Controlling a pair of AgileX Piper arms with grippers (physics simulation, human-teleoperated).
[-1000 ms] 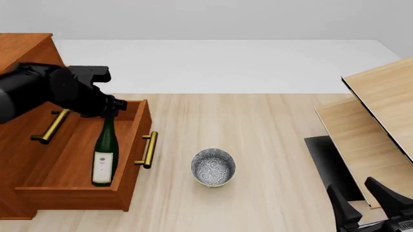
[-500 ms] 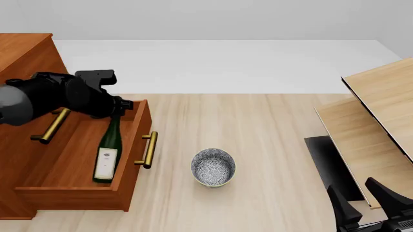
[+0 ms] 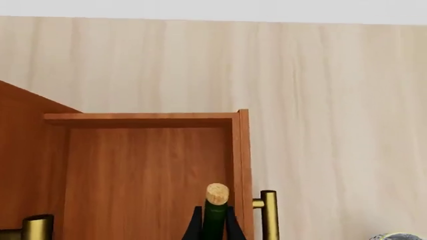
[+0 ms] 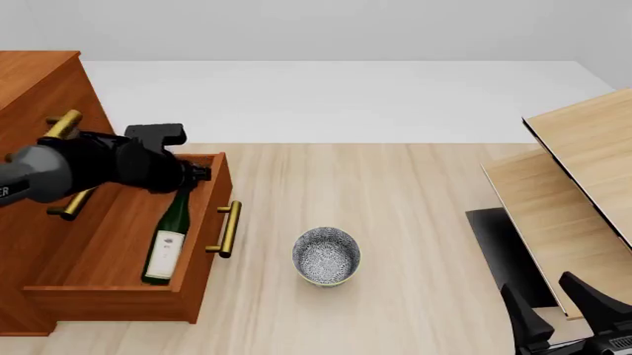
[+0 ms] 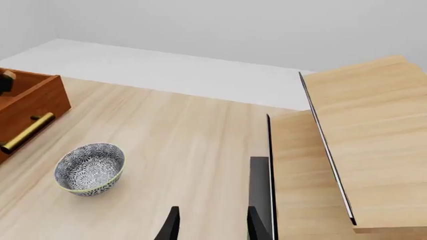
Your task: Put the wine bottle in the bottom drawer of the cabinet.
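Note:
The wine bottle [image 4: 166,238], dark green with a white label, leans inside the open bottom drawer [image 4: 99,251] of the reddish-brown cabinet [image 4: 35,96], its base low near the drawer's front end. My left gripper [image 4: 188,177] is shut on its neck just below the tan cork. In the left wrist view the fingers [image 3: 195,227] flank the neck [image 3: 215,220] under the cork, above the drawer floor [image 3: 140,175]. My right gripper [image 4: 551,299] is open and empty at the near right, far from the cabinet; it also shows in the right wrist view [image 5: 210,222].
A speckled grey bowl [image 4: 326,256] stands on the table right of the drawer's brass handle [image 4: 229,229]; it also shows in the right wrist view [image 5: 89,168]. Pale slanted wood panels [image 4: 573,185] and a dark mat [image 4: 499,251] lie at the right.
My left gripper has moved right and down with the bottle's neck. The bottle has tipped from nearly upright to a stronger lean inside the drawer. The right arm has not moved.

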